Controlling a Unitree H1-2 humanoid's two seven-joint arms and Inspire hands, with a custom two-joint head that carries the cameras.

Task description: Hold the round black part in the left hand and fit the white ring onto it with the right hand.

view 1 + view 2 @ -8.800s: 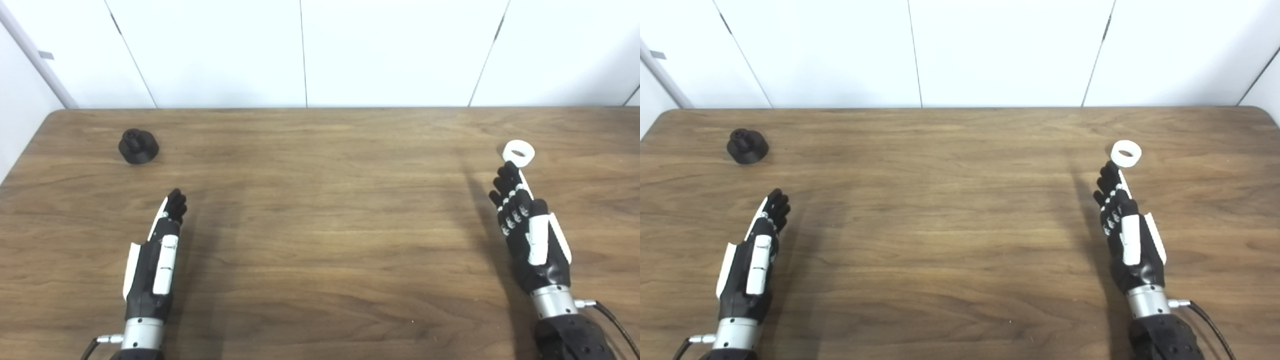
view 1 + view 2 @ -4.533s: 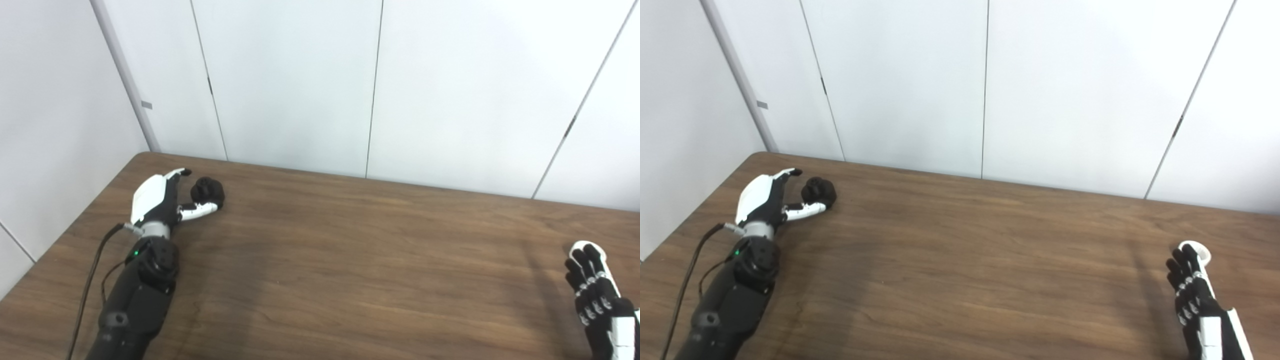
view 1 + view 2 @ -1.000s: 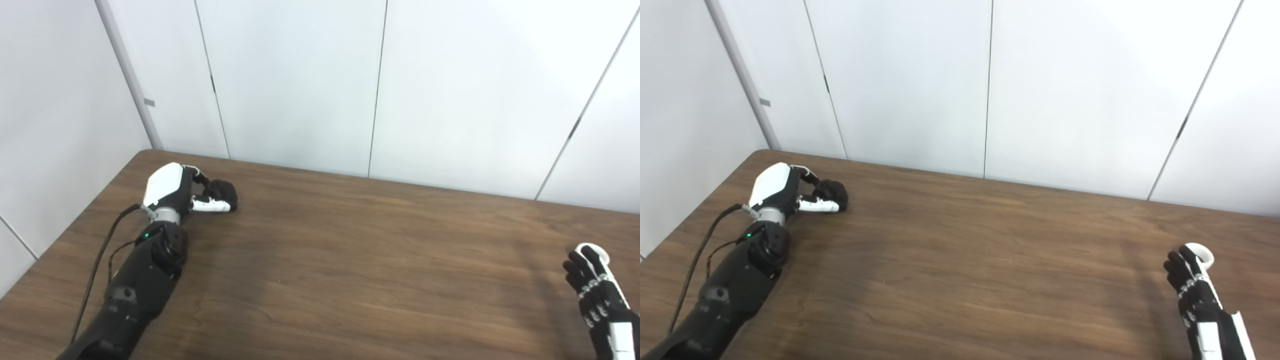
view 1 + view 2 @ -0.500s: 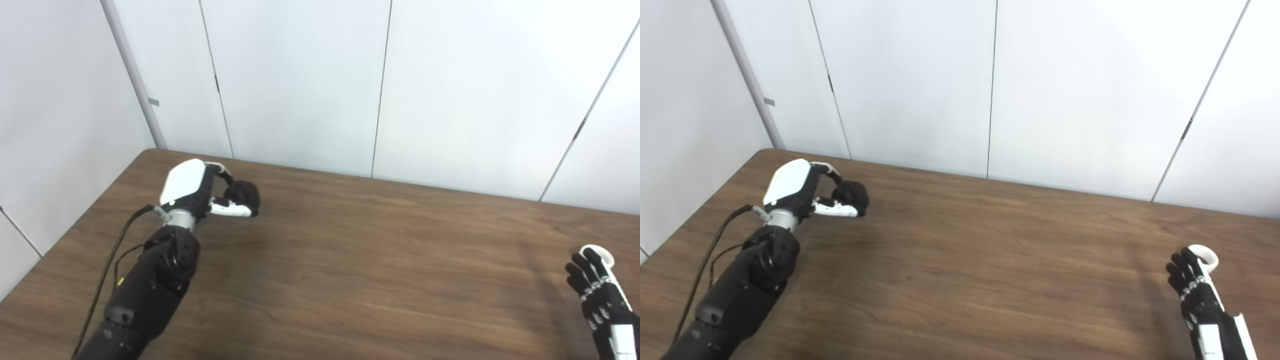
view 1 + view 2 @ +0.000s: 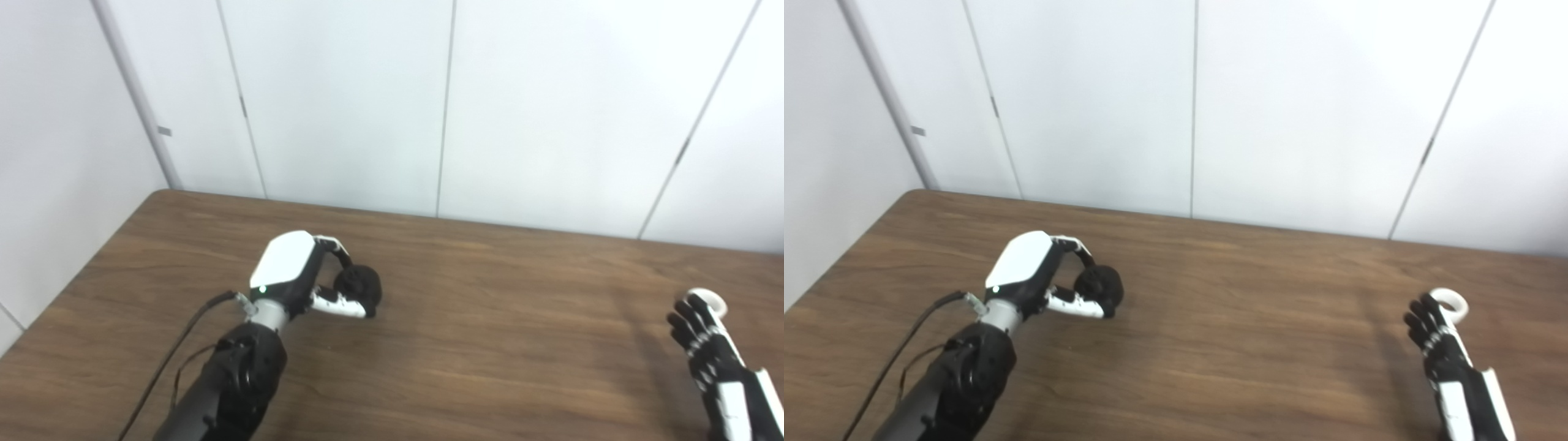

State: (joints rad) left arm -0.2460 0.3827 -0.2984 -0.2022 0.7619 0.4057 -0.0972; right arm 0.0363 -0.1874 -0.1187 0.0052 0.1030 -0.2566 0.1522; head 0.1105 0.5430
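Observation:
My left hand [image 5: 306, 278] is shut on the round black part [image 5: 360, 288], fingers curled over its top and thumb beneath, holding it just above the wooden table [image 5: 490, 343] left of the middle. The white ring [image 5: 1450, 303] lies flat on the table at the right. My right hand [image 5: 1442, 352] stands open just in front of the ring, fingers straight and pointing at it, its fingertips hiding the ring's near edge. I cannot tell whether they touch it.
White wall panels [image 5: 441, 104] rise right behind the table's far edge. A black cable [image 5: 177, 343] trails from my left wrist toward the bottom left. The table's rounded left corner [image 5: 156, 196] is in view.
My left hand has carried the black part right and nearer, away from the far left corner. The camera has shifted a little too. The right hand and ring stay where they were.

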